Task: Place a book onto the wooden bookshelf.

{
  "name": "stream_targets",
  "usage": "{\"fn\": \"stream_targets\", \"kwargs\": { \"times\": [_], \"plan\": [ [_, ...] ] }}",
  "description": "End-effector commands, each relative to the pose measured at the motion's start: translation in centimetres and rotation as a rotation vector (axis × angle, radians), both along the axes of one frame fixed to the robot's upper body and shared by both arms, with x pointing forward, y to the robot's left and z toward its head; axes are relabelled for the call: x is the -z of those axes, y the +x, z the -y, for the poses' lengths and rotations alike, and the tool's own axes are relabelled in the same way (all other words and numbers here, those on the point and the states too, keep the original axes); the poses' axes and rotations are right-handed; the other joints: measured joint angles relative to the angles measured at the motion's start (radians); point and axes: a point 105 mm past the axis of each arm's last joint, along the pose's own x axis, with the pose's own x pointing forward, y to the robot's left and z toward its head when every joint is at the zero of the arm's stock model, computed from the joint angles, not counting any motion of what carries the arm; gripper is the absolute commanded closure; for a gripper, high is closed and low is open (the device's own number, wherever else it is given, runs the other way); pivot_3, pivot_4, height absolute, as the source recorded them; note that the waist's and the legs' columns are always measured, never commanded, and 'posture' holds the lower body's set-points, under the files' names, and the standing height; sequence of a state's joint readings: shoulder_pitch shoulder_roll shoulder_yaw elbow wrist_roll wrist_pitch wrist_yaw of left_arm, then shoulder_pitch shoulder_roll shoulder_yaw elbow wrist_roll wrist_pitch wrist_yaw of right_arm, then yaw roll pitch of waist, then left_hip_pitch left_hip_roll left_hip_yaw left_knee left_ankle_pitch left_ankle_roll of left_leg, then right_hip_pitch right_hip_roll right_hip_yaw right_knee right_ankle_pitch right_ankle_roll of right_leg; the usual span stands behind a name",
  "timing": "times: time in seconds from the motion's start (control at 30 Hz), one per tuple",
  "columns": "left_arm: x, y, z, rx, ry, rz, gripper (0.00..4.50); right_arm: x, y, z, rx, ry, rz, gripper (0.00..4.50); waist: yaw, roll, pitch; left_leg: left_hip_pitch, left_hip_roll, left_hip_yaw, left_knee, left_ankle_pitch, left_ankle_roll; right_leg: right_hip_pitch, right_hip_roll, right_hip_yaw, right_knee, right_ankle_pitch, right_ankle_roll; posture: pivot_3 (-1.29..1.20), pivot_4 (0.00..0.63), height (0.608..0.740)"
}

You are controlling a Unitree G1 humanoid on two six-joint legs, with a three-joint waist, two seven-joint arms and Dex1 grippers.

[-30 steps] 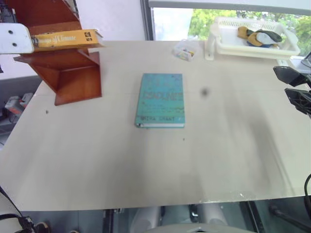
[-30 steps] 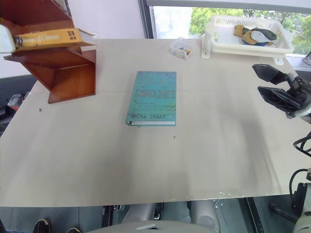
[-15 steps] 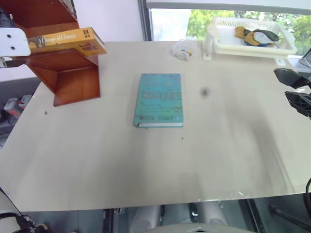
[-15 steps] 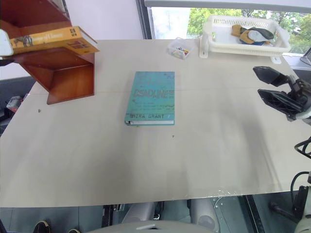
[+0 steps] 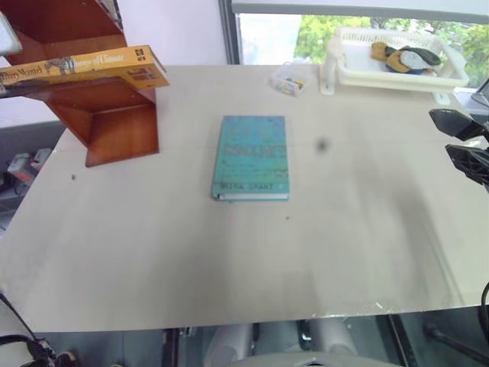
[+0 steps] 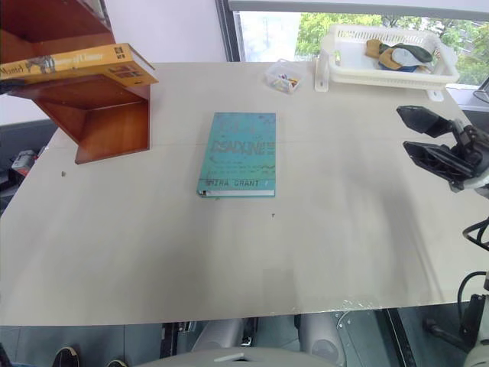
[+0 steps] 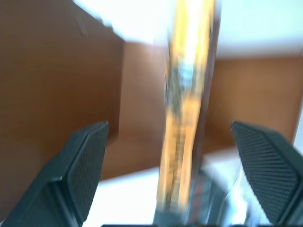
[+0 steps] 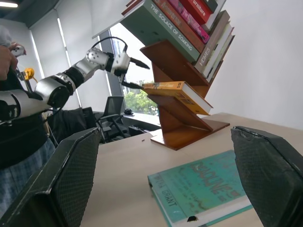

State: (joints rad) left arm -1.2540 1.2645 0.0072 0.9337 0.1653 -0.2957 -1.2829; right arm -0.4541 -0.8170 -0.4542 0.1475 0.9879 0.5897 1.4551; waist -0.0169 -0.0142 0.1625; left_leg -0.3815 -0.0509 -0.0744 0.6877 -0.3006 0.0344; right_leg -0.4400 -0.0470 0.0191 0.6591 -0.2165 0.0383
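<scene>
1. Left gripper (image 7: 165, 156) has its fingers spread wide, one on each side of the book (image 5: 84, 64) and clear of it, so I'm pinching nothing.
2. That book lies flat on a slanted board of the bookshelf (image 5: 114, 115), one end jutting past the board's edge.
3. I judge it a light, fairly stiff paperback with a smooth, slippery cover; I'd grip across the covers near the spine, since the page edge would flex.
4. Right gripper (image 6: 434, 141) hangs spread and empty over the table (image 5: 229, 260), near the green book (image 5: 252, 157).
</scene>
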Motion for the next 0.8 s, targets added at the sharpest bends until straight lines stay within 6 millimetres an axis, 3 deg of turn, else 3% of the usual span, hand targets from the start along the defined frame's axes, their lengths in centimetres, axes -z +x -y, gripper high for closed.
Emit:
{"fn": "stream_targets", "kwargs": {
  "times": [0.03,0.13,0.2,0.3,0.37,0.5,0.67,0.8],
  "plan": [
    [0.4,-2.4,2.8,0.226,-0.325,-0.034,0.04,-1.0,-1.2,0.7,0.021,-0.015,0.042,0.00,-0.003,0.001,0.000,0.000,0.000,0.000,0.001,0.000,0.000,0.000,0.000,-0.001,0.002,0.000,0.000,0.00,0.150,0.740],
    [4.5,-3.9,5.2,0.305,-0.557,-0.143,0.04,-0.7,-1.6,1.2,0.043,-0.032,0.018,0.00,-0.008,0.002,0.000,0.000,0.002,0.000,0.001,0.000,0.000,0.000,0.000,0.000,0.001,0.000,0.000,0.00,0.150,0.740],
    [8.8,-4.6,6.2,0.267,-0.650,-0.214,0.04,0.1,-1.8,1.6,0.070,-0.069,-0.017,0.00,-0.011,0.002,0.000,0.001,0.002,0.000,0.001,0.000,-0.001,0.000,-0.001,0.003,0.001,0.000,0.000,0.00,0.150,0.740],
    [15.2,-5.6,6.3,0.121,-0.698,-0.318,0.04,2.4,-1.9,2.4,0.137,-0.158,-0.098,0.00,-0.009,0.001,-0.001,0.002,0.002,0.000,-0.001,-0.001,0.000,0.001,-0.002,0.003,-0.002,0.000,0.000,0.00,0.150,0.740],
    [17.6,-6.0,6.1,0.049,-0.747,-0.348,0.04,3.9,-1.7,3.3,0.199,-0.203,-0.148,0.00,-0.001,0.000,-0.001,0.002,0.002,0.000,-0.001,-0.002,0.002,0.001,-0.001,0.003,-0.001,0.000,-0.001,0.00,0.150,0.740],
    [19.9,-7.0,6.0,0.006,-0.794,-0.381,0.04,7.6,-2.1,4.9,0.298,-0.348,-0.230,0.00,0.021,0.001,-0.002,0.006,0.002,-0.001,-0.001,-0.001,0.002,0.005,-0.002,0.001,-0.001,0.001,-0.002,0.00,0.150,0.740],
    [22.1,-8.1,6.5,-0.022,-0.845,-0.387,0.04,12.6,-3.9,6.1,0.376,-0.428,-0.351,0.00,0.029,0.003,-0.001,0.022,0.004,-0.001,-0.004,-0.002,0.002,0.022,-0.002,0.000,-0.008,0.001,-0.003,0.00,0.150,0.740],
    [22.9,-8.3,6.2,-0.044,-0.825,-0.392,0.04,14.0,-4.9,6.6,0.407,-0.457,-0.388,0.00,0.030,0.004,-0.003,0.021,0.005,-0.002,-0.004,-0.002,0.002,0.024,-0.001,-0.001,-0.012,0.001,-0.003,0.00,0.150,0.740]
  ]
}}
